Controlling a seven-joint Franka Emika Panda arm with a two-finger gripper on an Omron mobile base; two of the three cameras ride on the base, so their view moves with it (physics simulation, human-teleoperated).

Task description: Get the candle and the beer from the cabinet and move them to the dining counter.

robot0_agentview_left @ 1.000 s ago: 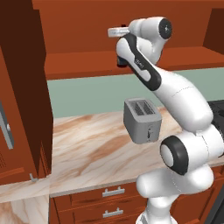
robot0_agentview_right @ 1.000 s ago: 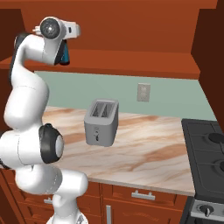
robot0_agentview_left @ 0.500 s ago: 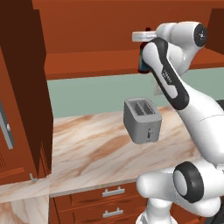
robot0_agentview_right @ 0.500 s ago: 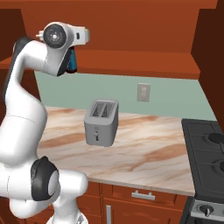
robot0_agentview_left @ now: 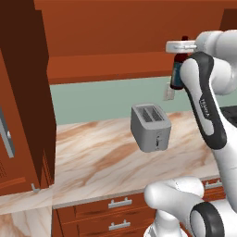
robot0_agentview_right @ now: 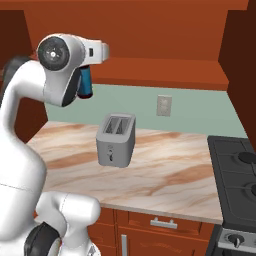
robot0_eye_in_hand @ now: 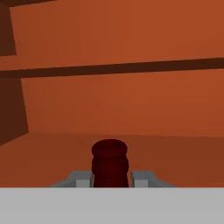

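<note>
Swung rightward since the earlier frame: arm, with beer (robot0_agentview_left: 176, 74) carried upright, high above the toaster (robot0_agentview_left: 149, 127). Gripper (robot0_eye_in_hand: 110, 178): pinching the bottle neck. Handling advice: keep vertical, clear of the cabinet (robot0_agentview_left: 28, 99), travel steadily toward dining counter.

Boxy grey two-slot toaster (robot0_agentview_left: 149, 127) upright on beige-brown marbled counter (robot0_agentview_left: 102, 159), white wall outlet (robot0_agentview_right: 163, 105) on pale green backsplash, black stovetop (robot0_agentview_right: 235, 187) beside counter, red-brown drawers (robot0_agentview_left: 113, 213) below.
</note>
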